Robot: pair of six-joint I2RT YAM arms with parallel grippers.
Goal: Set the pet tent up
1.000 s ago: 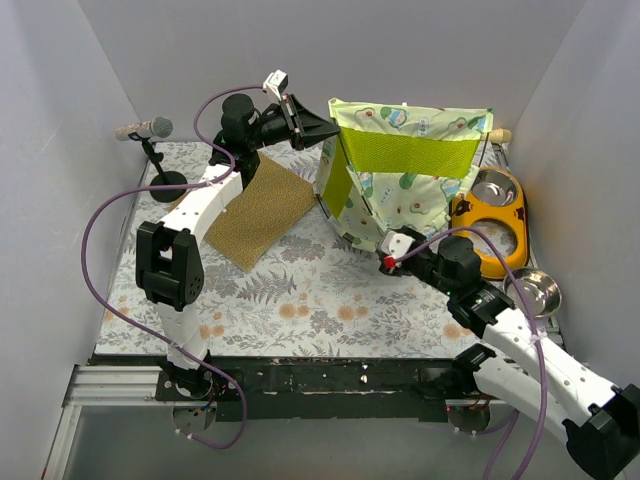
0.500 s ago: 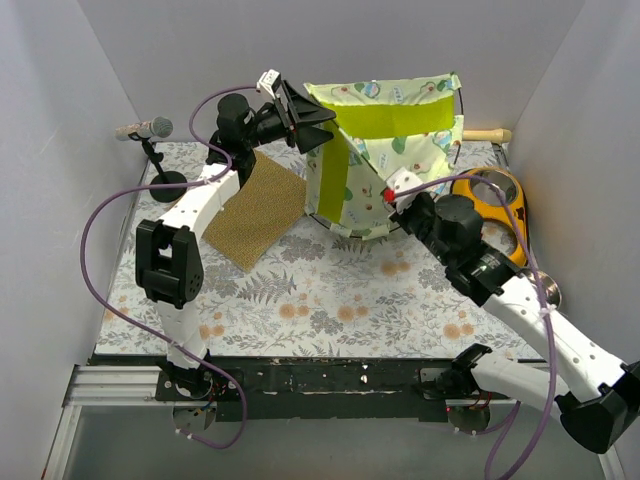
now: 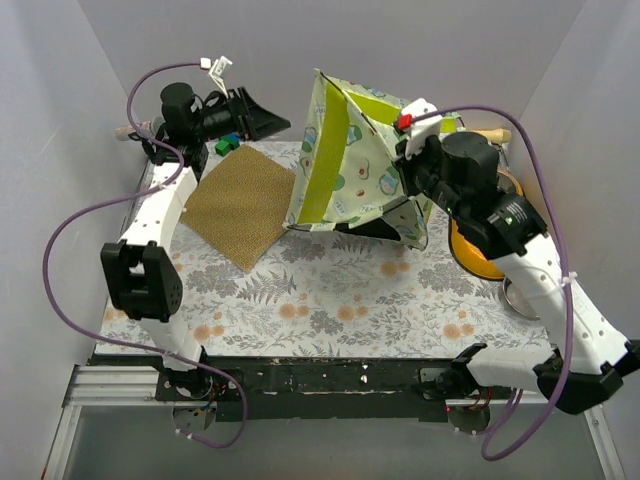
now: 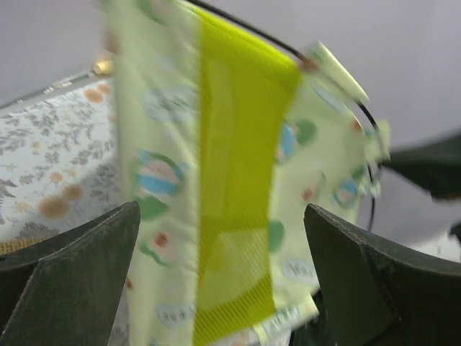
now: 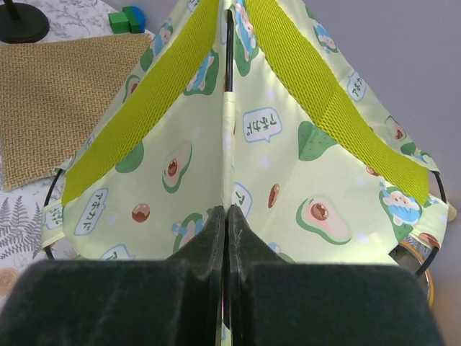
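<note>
Grip on the pet tent (image 3: 340, 170) belongs to the right end effector (image 5: 227, 216) alone: in the right wrist view its two fingers are pressed together on a thin black pole (image 5: 229, 58) that runs along the seam between two avocado-printed panels and leads straight away from the fingers. The tent is raised at the far middle of the tabletop (image 3: 330, 300) and tipped toward the left arm. The brown mat (image 3: 240, 200) lies just beside it on the left, and the orange bowl stand (image 3: 475, 250) sits partly hidden behind the right arm. Whether the tent's dark lower edge touches the floral cover I cannot tell. The left end effector (image 4: 222, 213) holds nothing; its fingers are spread wide and it hangs high over the far left corner, apart from the fabric. As I judge it, the next move turns on the tent lying to the right of that free end effector and squarely ahead of it: the left wrist view, though blurred, frames a lime mesh band (image 4: 238, 180) of the tent between the open fingers. The tent's tall side edge, running from top to tabletop, faces the left arm. That makes the left arm the one placed to take that edge and spread the frame while the right holds the seam pinned. A pull at a slant could twist the fabric off the pole.
</note>
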